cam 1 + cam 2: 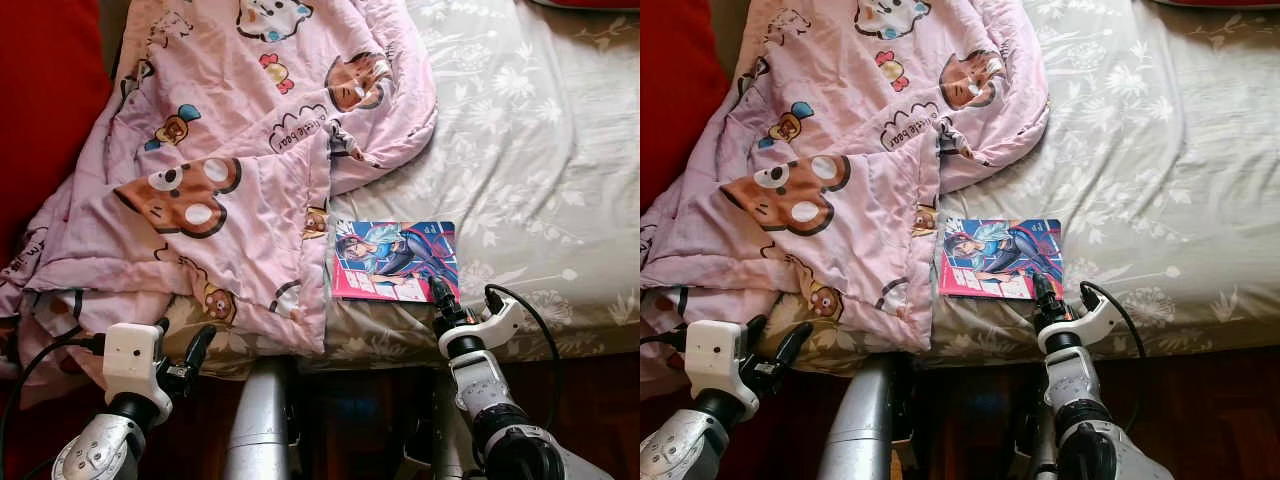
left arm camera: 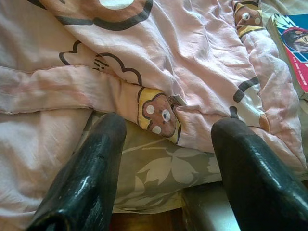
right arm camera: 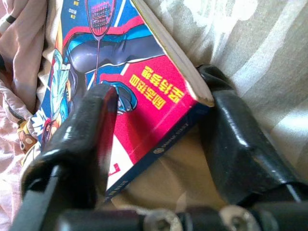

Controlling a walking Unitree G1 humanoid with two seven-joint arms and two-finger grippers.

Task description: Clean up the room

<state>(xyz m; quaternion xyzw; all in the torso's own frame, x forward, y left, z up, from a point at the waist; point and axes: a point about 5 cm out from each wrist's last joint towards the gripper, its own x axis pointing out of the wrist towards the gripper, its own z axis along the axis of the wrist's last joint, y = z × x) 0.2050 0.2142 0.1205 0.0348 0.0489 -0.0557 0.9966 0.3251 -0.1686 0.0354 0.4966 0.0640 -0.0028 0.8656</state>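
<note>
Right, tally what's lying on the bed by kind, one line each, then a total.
Pink cartoon blankets: 1
Comic books: 1, at the right gripper
Red items: 1, at the far right
Total: at least 3, on the floral bed sheet

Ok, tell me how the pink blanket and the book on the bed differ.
The pink blanket is soft, crumpled and large, printed with cartoon bears; the book is flat, stiff and small, with a blue and red illustrated cover. The blanket hangs over the bed's edge; the book's corner sits between the right gripper's fingers. Both lie on the bed.

Bright daylight on bed (image 1: 560, 120), floor dark; wrist views slightly soft.
</note>
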